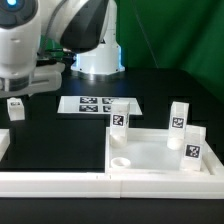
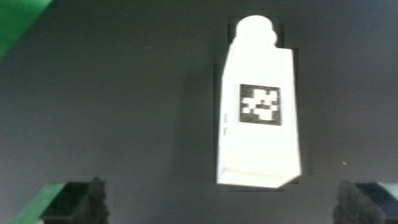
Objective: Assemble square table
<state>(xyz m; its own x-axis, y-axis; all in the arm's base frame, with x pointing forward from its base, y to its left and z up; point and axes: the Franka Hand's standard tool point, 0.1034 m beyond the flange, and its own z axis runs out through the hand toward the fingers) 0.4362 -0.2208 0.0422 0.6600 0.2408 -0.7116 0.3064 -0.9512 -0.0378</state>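
The gripper (image 2: 224, 201) hangs spread wide and empty over a lone white leg (image 2: 260, 105) lying flat on the dark table (image 2: 89, 90), both fingers (image 2: 79, 200) clear of it. The square tabletop (image 1: 150, 155) sits toward the exterior view's right, against a white rail (image 1: 60, 183), with three tagged legs (image 1: 177, 125) standing upright on it. The marker board (image 1: 97, 104) lies behind
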